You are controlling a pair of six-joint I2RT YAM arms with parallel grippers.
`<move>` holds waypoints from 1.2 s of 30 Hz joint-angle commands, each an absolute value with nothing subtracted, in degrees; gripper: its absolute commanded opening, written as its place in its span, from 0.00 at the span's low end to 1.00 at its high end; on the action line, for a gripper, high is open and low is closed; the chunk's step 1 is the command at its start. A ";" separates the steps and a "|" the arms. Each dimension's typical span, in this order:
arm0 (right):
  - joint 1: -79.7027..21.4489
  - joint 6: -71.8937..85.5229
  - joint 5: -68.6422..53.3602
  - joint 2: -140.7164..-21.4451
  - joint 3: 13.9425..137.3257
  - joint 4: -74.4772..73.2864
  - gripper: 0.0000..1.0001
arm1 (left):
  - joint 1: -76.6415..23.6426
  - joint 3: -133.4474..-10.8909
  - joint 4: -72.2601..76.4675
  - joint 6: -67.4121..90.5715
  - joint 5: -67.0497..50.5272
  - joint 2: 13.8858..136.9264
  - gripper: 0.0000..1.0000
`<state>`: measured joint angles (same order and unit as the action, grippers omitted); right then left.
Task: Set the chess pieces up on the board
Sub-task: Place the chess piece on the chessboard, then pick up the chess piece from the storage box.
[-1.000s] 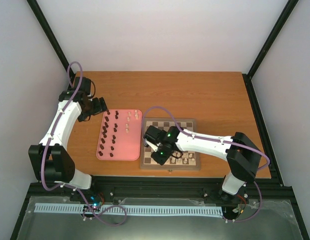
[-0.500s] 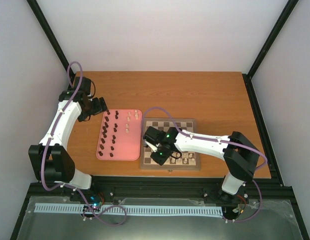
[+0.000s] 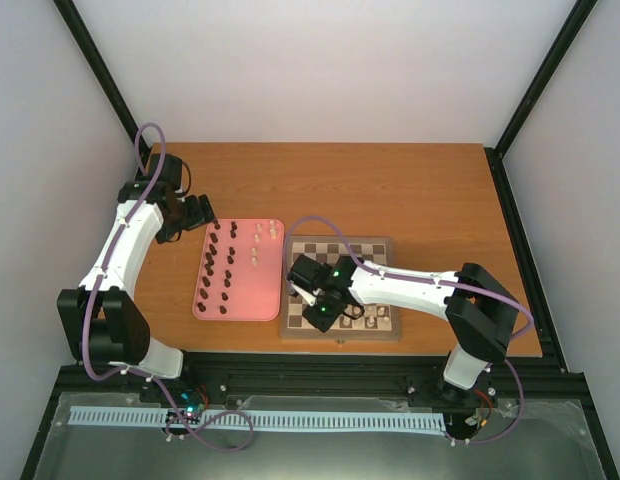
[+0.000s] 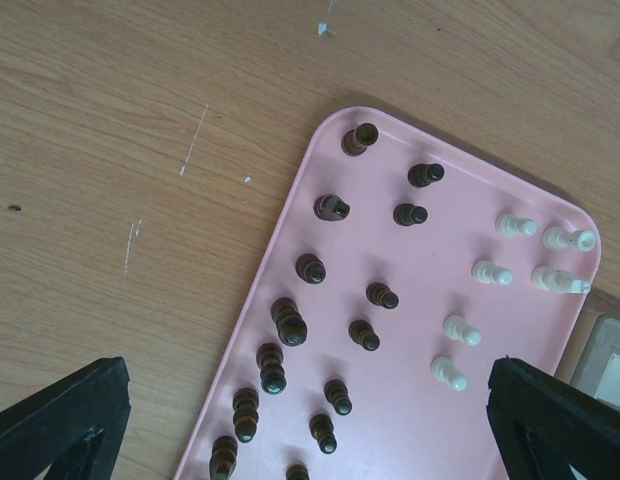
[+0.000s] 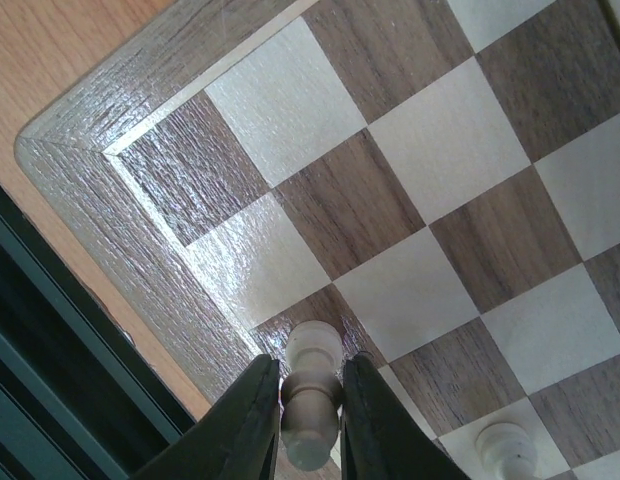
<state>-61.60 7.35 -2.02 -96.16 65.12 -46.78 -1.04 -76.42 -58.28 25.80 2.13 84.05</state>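
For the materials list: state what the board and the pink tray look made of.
Board: wood or veneer, glossy varnish; grain streaks and glare show. Pink tray: probably plastic, smooth, matte; even colour, rounded moulded rim.

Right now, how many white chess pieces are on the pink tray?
6 white pieces near one corner of the tray: two pairs by the rim, then two singles further in. More may hide off-picture.

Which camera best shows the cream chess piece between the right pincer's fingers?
Right wrist: the cream-white peg-like chess piece shows close-up between the right pincer's fingers. From above, the right arm hides it; the left wrist view misses it.
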 commanded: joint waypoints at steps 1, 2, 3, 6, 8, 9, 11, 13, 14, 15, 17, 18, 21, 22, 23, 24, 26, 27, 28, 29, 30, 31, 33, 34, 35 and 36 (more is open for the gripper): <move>-62.05 7.51 -1.33 -95.98 64.42 -45.97 0.21 | -1.23 -76.99 -57.53 26.02 1.87 84.67 1.00; -62.05 7.55 -1.20 -95.90 64.35 -45.90 0.22 | -1.16 -76.99 -57.43 26.03 1.93 84.65 1.00; -62.05 7.56 -1.22 -95.85 64.41 -45.88 0.22 | -1.22 -77.07 -57.46 26.09 1.79 84.64 1.00; -62.09 7.56 -1.23 -95.81 64.59 -45.79 0.25 | -1.20 -77.24 -57.40 26.03 1.75 84.74 1.00; -62.05 7.48 -1.17 -95.61 64.79 -45.79 0.27 | -1.21 -77.33 -57.46 26.06 1.76 84.75 1.00; -62.05 7.41 -1.10 -95.56 64.96 -45.87 0.28 | -1.23 -77.34 -57.49 26.02 1.76 84.81 1.00; -62.06 7.15 -0.83 -95.41 65.74 -46.16 0.29 | -1.18 -77.34 -57.48 26.09 1.71 84.77 1.00; -62.05 6.84 -0.62 -95.54 66.78 -46.52 0.32 | -1.19 -77.29 -57.42 26.10 1.68 84.73 1.00; -62.05 6.67 -0.58 -95.61 67.53 -46.87 0.33 | -1.17 -77.41 -57.53 26.15 1.69 84.65 1.00; -62.05 6.51 -0.55 -95.60 68.38 -47.24 0.33 | -1.21 -77.46 -57.50 26.11 1.72 84.72 1.00; -62.09 6.34 -0.43 -95.48 70.22 -48.05 0.34 | -1.16 -77.58 -57.57 26.03 1.76 84.54 1.00; -62.06 6.14 -0.33 -95.45 71.16 -48.46 0.35 | -1.18 -77.67 -57.63 25.97 1.78 84.44 1.00; -62.05 5.22 0.05 -95.89 74.72 -50.03 0.41 | -1.22 -77.72 -57.76 25.85 1.86 84.13 1.00; -62.06 4.86 0.41 -96.33 76.05 -50.79 0.41 | -1.20 -77.64 -57.81 25.84 1.85 84.00 1.00; -62.05 4.57 0.81 -96.83 77.42 -51.21 0.42 | -1.23 -77.55 -57.86 25.84 1.80 83.83 1.00; -62.07 4.28 1.56 -97.60 78.88 -51.38 0.43 | -1.21 -77.46 -57.84 25.84 1.76 83.74 1.00; -61.85 3.95 2.87 -99.53 81.63 -51.12 0.44 | -1.23 -77.37 -57.83 25.84 1.69 83.41 1.00; -61.61 3.88 3.49 -101.01 83.29 -50.95 0.44 | -1.23 -77.35 -57.85 25.77 1.68 83.27 1.00; -61.24 3.73 3.74 -102.69 85.12 -50.71 0.44 | -1.23 -77.27 -57.91 25.75 1.67 83.14 1.00; -60.73 3.51 3.79 -104.62 87.06 -50.26 0.44 | -1.23 -77.40 -57.91 25.77 1.75 83.06 1.00; -60.20 3.37 3.94 -107.06 89.26 -49.36 0.43 | -1.18 -77.41 -57.89 25.83 1.73 82.96 1.00; -59.68 3.22 4.12 -108.93 91.06 -48.41 0.43 | -1.19 -77.43 -57.87 25.90 1.56 82.84 1.00; -58.54 3.58 5.77 -113.04 95.66 -46.95 0.42 | -1.21 -77.43 -57.88 26.00 1.07 82.65 1.00; -57.56 4.02 6.72 -115.51 98.44 -46.66 0.42 | -1.22 -77.43 -57.86 26.01 0.65 82.58 1.00; -56.56 4.35 7.31 -117.94 101.69 -46.52 0.42 | -1.23 -77.43 -57.84 26.04 0.37 82.43 1.00; -55.60 4.73 7.73 -120.09 104.82 -46.44 0.42 | -1.20 -77.43 -57.85 26.07 0.17 82.36 1.00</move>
<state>-59.05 4.10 3.66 -113.51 95.81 -48.82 -1.04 -76.42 -58.28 25.80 1.48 84.16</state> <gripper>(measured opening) 0.422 0.997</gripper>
